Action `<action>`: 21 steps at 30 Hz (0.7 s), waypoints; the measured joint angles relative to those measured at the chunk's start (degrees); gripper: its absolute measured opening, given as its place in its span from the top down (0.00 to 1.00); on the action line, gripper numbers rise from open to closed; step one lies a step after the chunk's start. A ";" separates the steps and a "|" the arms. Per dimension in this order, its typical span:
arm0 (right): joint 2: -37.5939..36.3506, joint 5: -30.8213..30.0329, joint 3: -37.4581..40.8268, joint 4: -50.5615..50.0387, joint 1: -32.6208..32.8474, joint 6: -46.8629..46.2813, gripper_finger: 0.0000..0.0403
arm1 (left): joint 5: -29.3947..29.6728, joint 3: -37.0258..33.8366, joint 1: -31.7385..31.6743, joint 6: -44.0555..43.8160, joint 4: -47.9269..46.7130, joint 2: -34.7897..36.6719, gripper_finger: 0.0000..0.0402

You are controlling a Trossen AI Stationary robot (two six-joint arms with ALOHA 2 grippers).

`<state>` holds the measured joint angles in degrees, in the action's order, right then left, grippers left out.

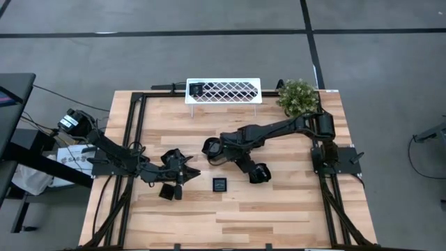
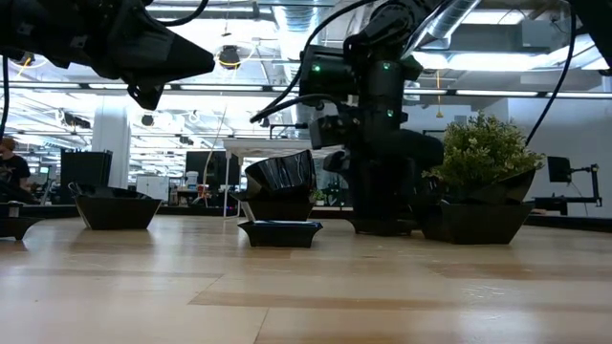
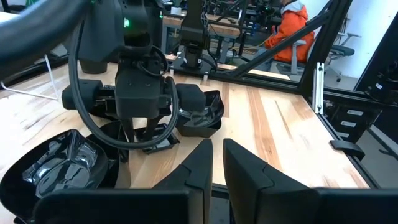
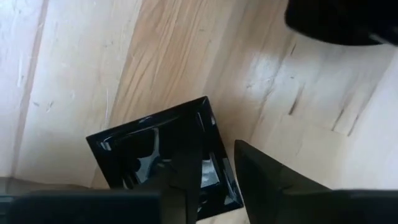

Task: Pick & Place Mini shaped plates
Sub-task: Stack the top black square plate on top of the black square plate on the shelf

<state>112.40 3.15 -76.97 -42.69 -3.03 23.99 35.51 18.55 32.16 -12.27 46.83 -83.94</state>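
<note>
High view: I count five black plates on the table (image 1: 279, 209); my right gripper (image 1: 210, 148) sits mid-table, left gripper (image 1: 182, 169) toward the left edge. Right wrist view: fingers straddle a square plate (image 4: 143, 149) rim, partly closed. Left wrist view: fingers (image 3: 199, 168) narrow, empty.

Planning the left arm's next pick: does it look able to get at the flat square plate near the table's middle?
Probably yes: the square plate lies alone on bare wood just beside the left hand, nothing between.

Glossy black plate (image 4: 163, 155), white lattice rack (image 1: 224, 91)
</note>
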 joint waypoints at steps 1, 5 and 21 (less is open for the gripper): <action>0.00 -0.01 -0.44 -0.51 0.00 0.00 0.79 | 0.00 0.00 0.00 0.00 0.00 0.00 0.90; 0.00 -0.01 -2.76 -2.92 0.00 0.00 0.81 | 0.00 0.00 0.00 0.00 0.00 0.00 0.90; 0.00 0.03 -4.41 -4.03 0.02 -1.55 0.80 | -0.75 0.00 -0.02 -0.13 -0.07 0.00 0.90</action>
<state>112.40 3.18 -81.38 -46.72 -3.01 22.44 34.76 18.55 32.14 -12.40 46.76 -83.94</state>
